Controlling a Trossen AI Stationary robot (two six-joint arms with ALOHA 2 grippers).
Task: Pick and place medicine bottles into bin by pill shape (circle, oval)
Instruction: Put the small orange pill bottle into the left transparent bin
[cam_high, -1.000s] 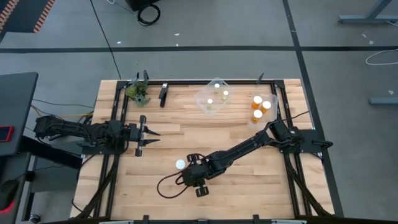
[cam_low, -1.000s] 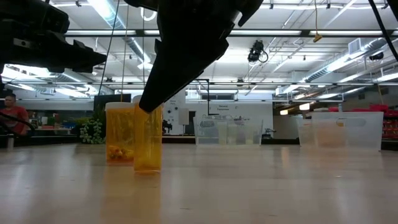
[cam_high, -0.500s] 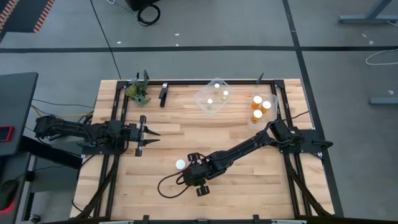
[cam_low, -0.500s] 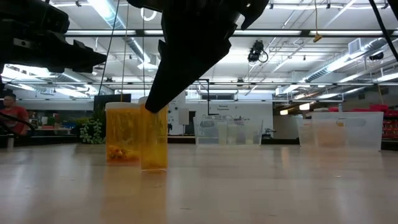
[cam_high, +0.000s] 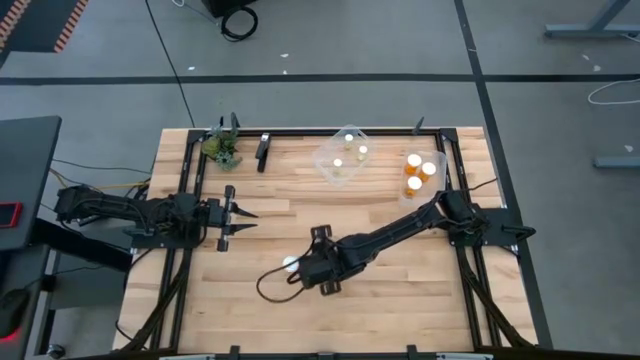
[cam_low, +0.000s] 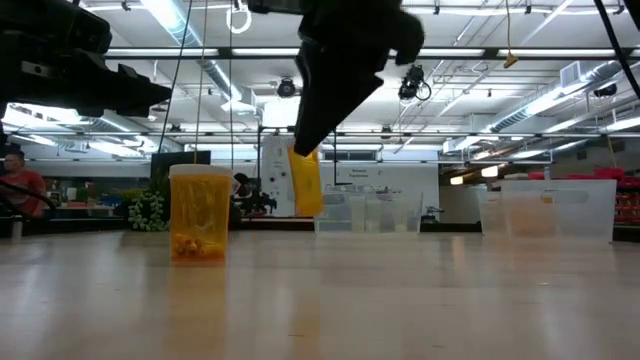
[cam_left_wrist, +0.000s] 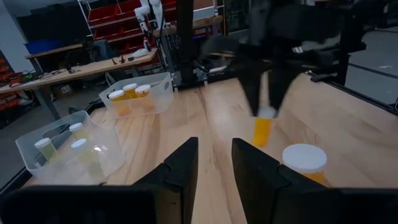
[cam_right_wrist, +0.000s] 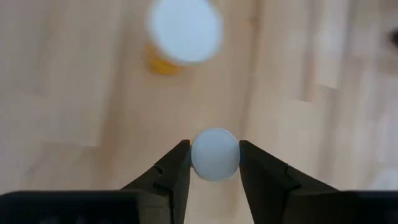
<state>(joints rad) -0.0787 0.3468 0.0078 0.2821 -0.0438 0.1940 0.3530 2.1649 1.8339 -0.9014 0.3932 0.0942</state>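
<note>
Item: medicine bottle (cam_low: 305, 182), amber, white cap (cam_right_wrist: 215, 154), held lifted off the table (cam_high: 400, 280) near its front middle. Right gripper (cam_right_wrist: 214, 163): jaws closed narrowly on the cap alone. Left gripper (cam_high: 243, 222): idle at the table's left, jaws parted, empty.

Risk: the bottle hangs tilted; the narrow cap hold is judged liable to slip in transit. A second bottle (cam_low: 199, 213) stands just beside and could be knocked. The two bins (cam_left_wrist: 60, 146) lie close together.

Markings: none legible.
</note>
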